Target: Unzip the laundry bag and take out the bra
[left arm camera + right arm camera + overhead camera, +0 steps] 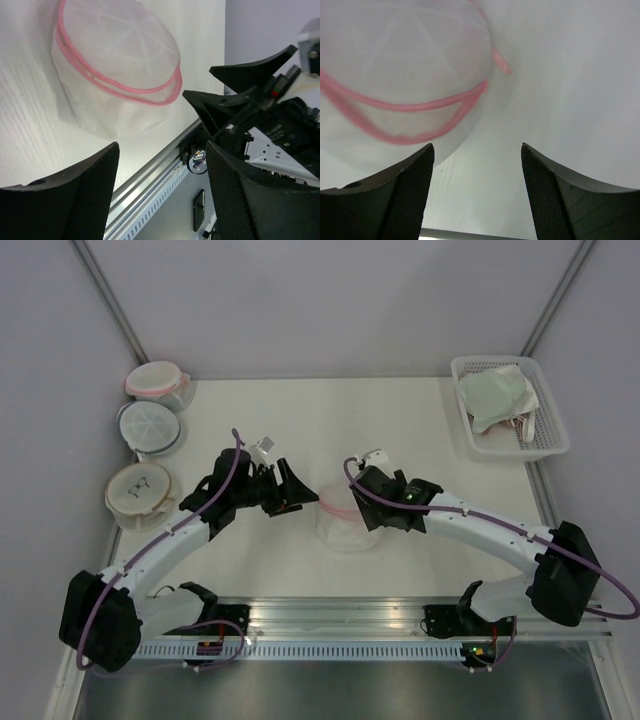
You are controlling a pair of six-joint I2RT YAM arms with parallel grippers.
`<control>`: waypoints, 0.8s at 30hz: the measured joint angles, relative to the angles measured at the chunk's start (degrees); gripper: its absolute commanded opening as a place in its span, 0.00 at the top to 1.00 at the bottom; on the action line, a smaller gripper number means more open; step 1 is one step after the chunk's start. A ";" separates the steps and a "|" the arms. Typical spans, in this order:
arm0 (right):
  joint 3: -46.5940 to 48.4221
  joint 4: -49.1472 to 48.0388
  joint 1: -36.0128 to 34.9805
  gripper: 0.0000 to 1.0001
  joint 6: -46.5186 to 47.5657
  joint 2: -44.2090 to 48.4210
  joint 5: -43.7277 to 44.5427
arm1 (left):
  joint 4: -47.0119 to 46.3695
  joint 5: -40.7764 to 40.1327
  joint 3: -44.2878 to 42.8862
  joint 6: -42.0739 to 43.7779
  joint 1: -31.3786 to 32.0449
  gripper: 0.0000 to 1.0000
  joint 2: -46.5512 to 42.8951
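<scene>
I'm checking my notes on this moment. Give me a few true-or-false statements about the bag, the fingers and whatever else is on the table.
1. The laundry bag stands between the two arms. True.
2. The left fingers are clamped on the bag's pink rim. False: they are open and short of the bag.
3. The right fingers hold a garment. False: they are open and empty.
4. A basket sits at the table's far right corner. True.
5. Three round pouches lie along the left edge. True.

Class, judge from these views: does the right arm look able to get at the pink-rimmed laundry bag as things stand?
Probably yes. The right gripper is open with the laundry bag just ahead of its fingers and nothing between them; the left gripper sits on the bag's other side.
</scene>
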State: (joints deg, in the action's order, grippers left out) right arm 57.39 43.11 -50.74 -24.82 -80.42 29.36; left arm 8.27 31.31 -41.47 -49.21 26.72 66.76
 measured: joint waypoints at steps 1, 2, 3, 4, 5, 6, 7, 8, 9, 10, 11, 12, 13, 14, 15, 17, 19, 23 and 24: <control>0.52 0.00 -0.52 0.25 1.01 1.40 -1.55 | 0.50 -1.25 1.01 0.00 -0.11 0.24 -2.25; 1.11 0.00 -1.07 0.25 1.66 2.32 -2.80 | 1.07 -2.05 2.05 -0.02 -0.24 0.23 -4.37; 2.08 -0.02 -1.84 0.25 2.49 3.06 -3.91 | 1.64 -2.91 2.84 -0.07 -0.26 0.23 -5.84; 3.26 -0.22 -2.75 0.25 3.32 3.39 -5.01 | 2.08 -3.45 3.80 -0.13 -0.31 0.23 -7.34; 4.33 -0.44 -3.48 0.26 4.02 3.32 -5.73 | 2.64 -4.26 4.72 -0.22 -0.31 0.23 -8.61; 5.09 -0.63 -4.02 0.26 4.52 2.97 -6.29 | 2.84 -4.63 5.57 -0.37 -0.33 0.23 -9.46; 5.92 -0.81 -4.59 0.26 5.16 2.43 -6.97 | 2.89 -4.83 5.99 -0.42 -0.35 0.23 -9.75; 6.67 -0.92 -4.92 0.26 5.75 1.55 -7.54 | 3.06 -4.90 6.60 -0.55 -0.37 0.23 -10.08; 7.21 -1.27 -5.07 0.26 6.27 0.52 -8.00 | 3.32 -4.96 7.17 -0.72 -0.37 0.23 -10.34; 7.52 -1.62 -5.18 0.26 6.71 -0.66 -8.39 | 3.63 -5.25 7.69 -0.87 -0.39 0.23 -10.56; 7.67 -1.92 -5.20 0.26 7.15 -1.88 -8.63 | 3.91 -5.33 8.17 -1.07 -0.39 0.23 -10.86; 7.72 -2.21 -5.27 0.26 7.58 -3.08 -8.79 | 4.11 -5.46 8.59 -1.31 -0.39 0.23 -11.32; 7.72 -2.29 -5.31 0.27 7.82 -4.02 -8.83 | 4.24 -5.55 8.96 -1.44 -0.42 0.23 -11.85; 7.72 -2.38 -5.31 0.27 8.22 -5.18 -8.83 | 4.52 -5.62 9.29 -1.60 -0.42 0.23 -12.59; 7.72 -2.54 -5.35 0.27 8.57 -6.25 -8.79 | 4.76 -5.64 9.57 -1.81 -0.42 0.23 -13.42; 7.72 -2.99 -5.35 0.27 8.96 -8.17 -8.61 | 4.96 -5.66 9.94 -2.03 -0.42 0.23 -14.53; 7.76 -3.56 -5.35 0.28 9.25 -9.75 -8.11 | 5.07 -5.64 10.10 -2.32 -0.42 0.23 -15.32; 8.09 -4.42 -5.35 0.27 9.66 -11.76 -6.88 | 5.05 -5.62 10.71 -2.62 -0.42 0.23 -16.26; 8.31 -4.63 -5.35 0.27 9.68 -12.07 -6.49 | 5.09 -5.62 10.88 -2.71 -0.42 0.23 -16.37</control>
State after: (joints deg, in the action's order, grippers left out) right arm 65.69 38.48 -56.10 -15.14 -92.49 22.87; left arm 13.37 25.69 -30.59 -51.92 26.30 50.39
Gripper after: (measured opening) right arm 0.727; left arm 0.765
